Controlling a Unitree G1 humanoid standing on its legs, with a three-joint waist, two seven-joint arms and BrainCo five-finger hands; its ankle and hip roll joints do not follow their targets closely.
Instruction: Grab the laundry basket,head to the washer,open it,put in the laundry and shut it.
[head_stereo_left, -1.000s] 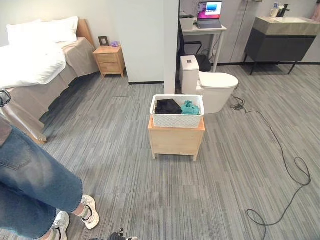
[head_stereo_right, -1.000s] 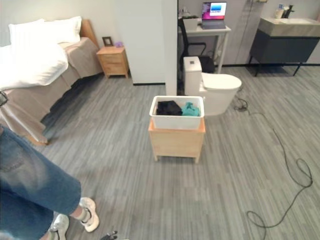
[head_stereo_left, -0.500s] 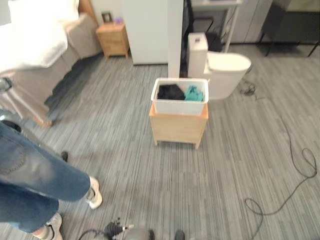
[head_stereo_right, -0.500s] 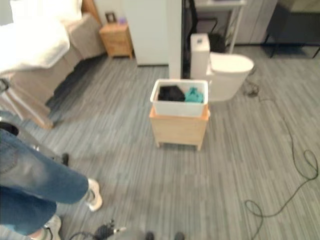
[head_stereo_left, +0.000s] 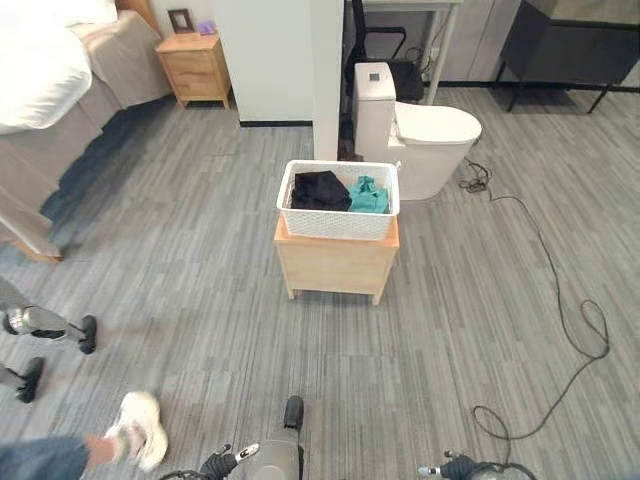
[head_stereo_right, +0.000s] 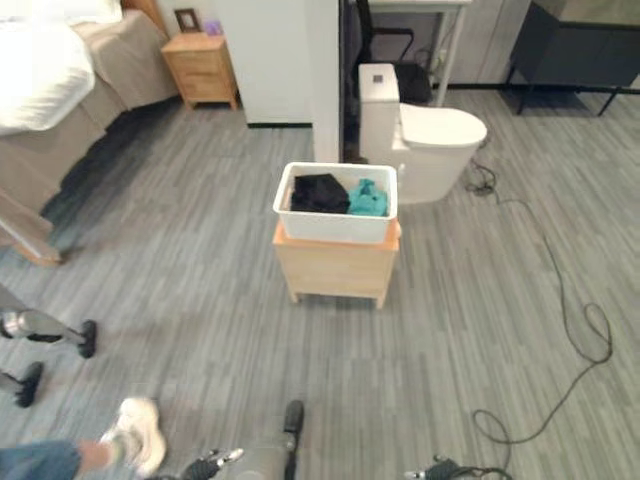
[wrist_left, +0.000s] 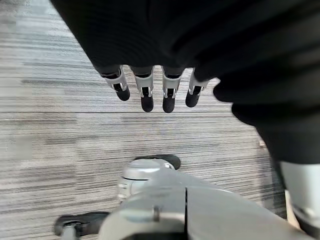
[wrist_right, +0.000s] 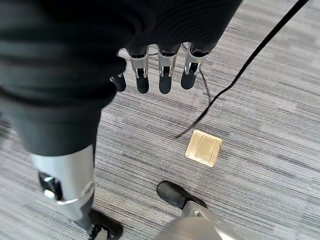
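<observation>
Fingers (wrist_left: 146, 95) of the left hand (wrist_left: 165, 55) are hanging straight and loose over the grey floor (wrist_left: 45, 125), and they are holding nothing. The right hand (wrist_right: 165, 30) is doing the same, with its fingers (wrist_right: 165, 75) pointing down, relaxed and empty. A small tan square plate (wrist_right: 203, 147) is lying flat in the floor near the right hand.

The white laundry basket (head_stereo_left: 338, 215) is sitting on top of a small wooden table (head_stereo_left: 334, 267), well apart from both hands. Black clothes (head_stereo_left: 318, 189) are lying in the left part of the basket, and teal clothes (head_stereo_left: 368, 195) are lying in the right part, just beside them. A white toilet (head_stereo_left: 425, 140) is standing behind the basket, a bit to the right. A bed (head_stereo_left: 50, 90) is standing far off to the left, with a wooden nightstand (head_stereo_left: 196, 68) beside it. A person's white shoe (head_stereo_left: 138, 430) is showing on the floor at the lower left.
</observation>
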